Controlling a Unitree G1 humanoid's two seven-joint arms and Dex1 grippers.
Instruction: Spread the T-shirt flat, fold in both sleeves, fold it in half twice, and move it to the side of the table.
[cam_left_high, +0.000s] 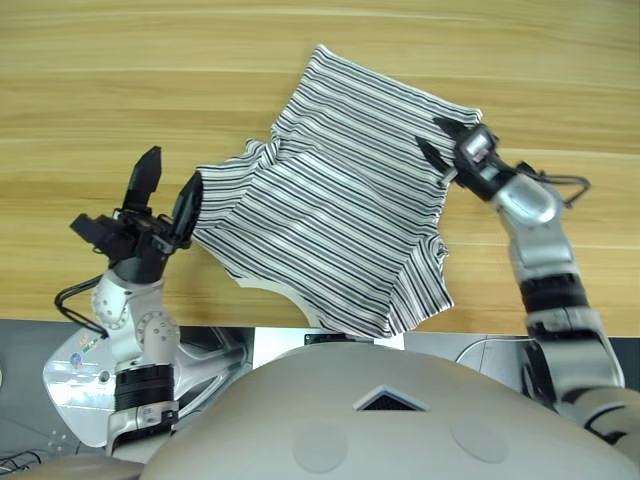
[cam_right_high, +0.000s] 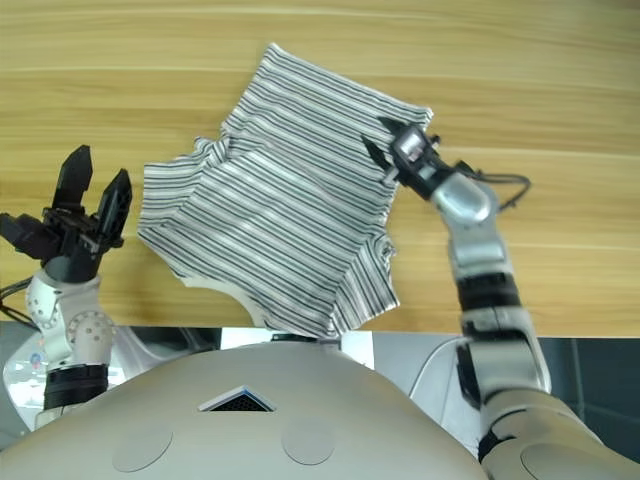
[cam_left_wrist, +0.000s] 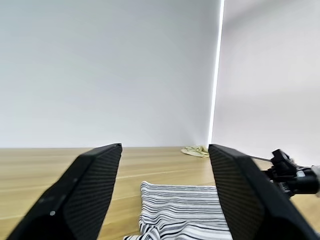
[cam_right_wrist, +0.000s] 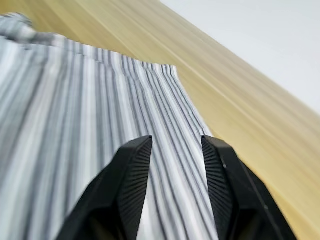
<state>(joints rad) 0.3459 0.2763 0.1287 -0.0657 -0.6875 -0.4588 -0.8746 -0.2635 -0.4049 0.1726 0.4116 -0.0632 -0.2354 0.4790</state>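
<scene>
The striped T-shirt (cam_left_high: 335, 220) lies skewed and rumpled in the middle of the frame on the wooden worktop (cam_left_high: 120, 90), its lower edge at the worktop's near rim. The left gripper (cam_left_high: 172, 168) stands wide open and empty at centre left, just beside the shirt's bunched corner. The right gripper (cam_left_high: 427, 133), fingers parted with nothing between them, sits over the shirt's upper right edge. Spreading looks unfinished; both sleeve folds, both halvings and the move aside are probably all left

Bright, even light, faint soft shadows, glowing light strip (cam_left_wrist: 218, 75) on back wall (cam_left_wrist: 100, 70)
</scene>
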